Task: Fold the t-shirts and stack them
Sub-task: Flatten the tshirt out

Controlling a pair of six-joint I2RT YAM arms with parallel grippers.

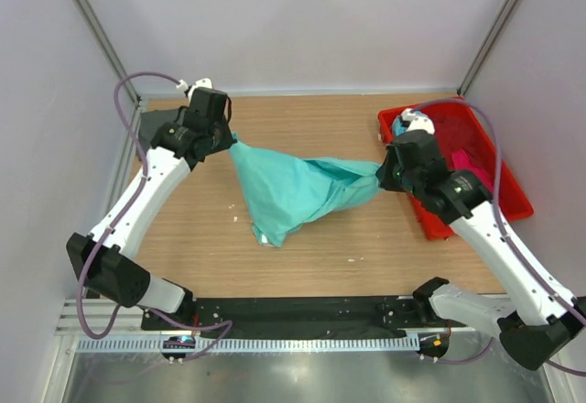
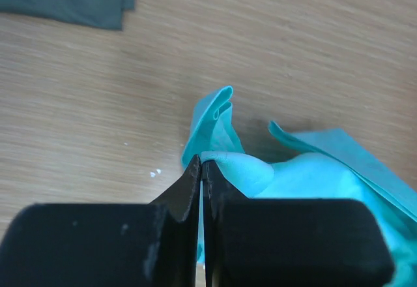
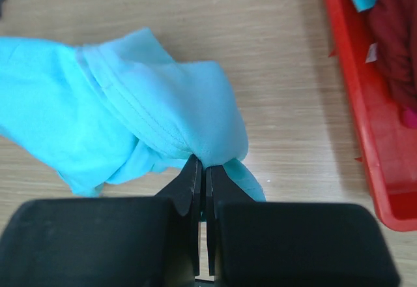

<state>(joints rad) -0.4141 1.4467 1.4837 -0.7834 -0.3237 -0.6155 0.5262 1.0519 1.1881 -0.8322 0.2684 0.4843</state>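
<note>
- As its jaws press together, left gripper (image 2: 202, 166) clamps one end of mint green t-shirt (image 1: 293, 192).
- Likewise right gripper (image 3: 203, 169), jaws clamped on the other end.
- Cloth spans mid-surface, sagging onto wooden table (image 1: 320, 256).
- At right, red tray (image 1: 513, 203); pale walls (image 1: 302, 18) around.

Bright, even light; wrist foregrounds perhaps soft.

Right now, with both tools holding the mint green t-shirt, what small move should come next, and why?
The left tool and right tool are each shut on the mint green t-shirt, yet the cloth between them hangs bunched, not flat enough for folding. Probably draw them slightly further apart.
</note>
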